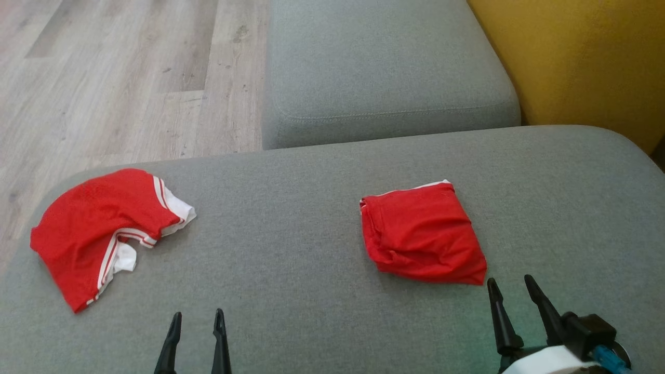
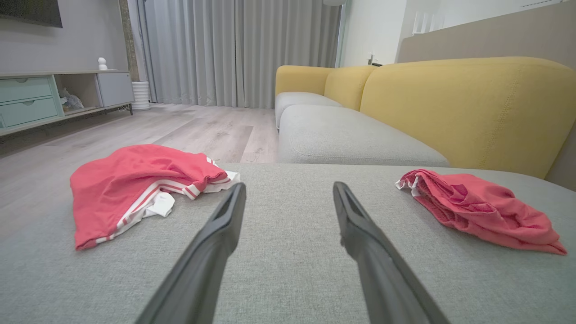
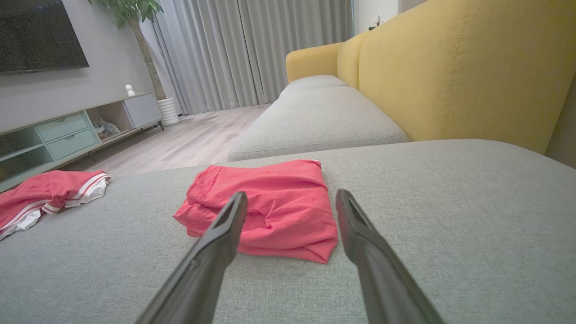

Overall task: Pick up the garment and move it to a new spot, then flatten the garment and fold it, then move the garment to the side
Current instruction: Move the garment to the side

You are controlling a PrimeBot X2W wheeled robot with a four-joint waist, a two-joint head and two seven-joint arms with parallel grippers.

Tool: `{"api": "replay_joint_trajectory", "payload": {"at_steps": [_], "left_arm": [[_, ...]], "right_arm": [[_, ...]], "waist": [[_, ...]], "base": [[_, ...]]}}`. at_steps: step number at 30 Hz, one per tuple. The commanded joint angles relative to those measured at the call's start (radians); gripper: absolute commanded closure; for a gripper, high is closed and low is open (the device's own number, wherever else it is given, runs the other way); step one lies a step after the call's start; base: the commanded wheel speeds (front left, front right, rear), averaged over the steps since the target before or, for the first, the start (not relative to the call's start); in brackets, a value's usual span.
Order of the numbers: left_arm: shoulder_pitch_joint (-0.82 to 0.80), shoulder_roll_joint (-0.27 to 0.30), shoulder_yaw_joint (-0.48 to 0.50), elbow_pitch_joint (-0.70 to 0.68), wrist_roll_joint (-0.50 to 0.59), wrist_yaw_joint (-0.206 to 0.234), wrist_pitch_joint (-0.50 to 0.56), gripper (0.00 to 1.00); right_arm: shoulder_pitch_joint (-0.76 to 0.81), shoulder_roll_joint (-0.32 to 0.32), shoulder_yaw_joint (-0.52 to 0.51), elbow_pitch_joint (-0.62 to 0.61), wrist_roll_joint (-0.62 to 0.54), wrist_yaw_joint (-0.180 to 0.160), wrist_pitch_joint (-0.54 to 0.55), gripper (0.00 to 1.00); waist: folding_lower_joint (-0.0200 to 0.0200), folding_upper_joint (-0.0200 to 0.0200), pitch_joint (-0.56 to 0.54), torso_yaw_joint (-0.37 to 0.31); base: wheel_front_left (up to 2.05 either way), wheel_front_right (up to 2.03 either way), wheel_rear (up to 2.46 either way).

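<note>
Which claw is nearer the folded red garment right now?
Right. The right claw, open, points at the near corner of the folded red garment, tips just short of it. The left claw, also open, is well off to its left.

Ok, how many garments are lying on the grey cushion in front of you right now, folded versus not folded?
Folded red garment: 1
Rumpled red garment, white trim showing: 1
Total: 2
</note>
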Motion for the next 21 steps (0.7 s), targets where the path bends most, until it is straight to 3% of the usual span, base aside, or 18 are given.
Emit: {"api": "replay_joint_trajectory", "payload": {"at_steps": [1,21], "left_arm": [[-0.035,-0.005,0.043,-0.028,0.013,0.004,-0.01,0.0],[-0.041,-0.005,0.052,-0.029,0.011,0.02,-0.01,0.0]], "right_arm": [[-0.033,-0.002,0.019,-0.031,-0.01,-0.001,-0.014,0.0],[-0.044,-0.003,0.034,-0.011,-0.008,-0.001,-0.014,0.0]], "waist": [[0.0,-0.0001,0.0,0.001],[0.0,-0.0001,0.017,0.008]], "base": [[0.0,0.0,0.0],[0.0,0.0,0.0]]}}
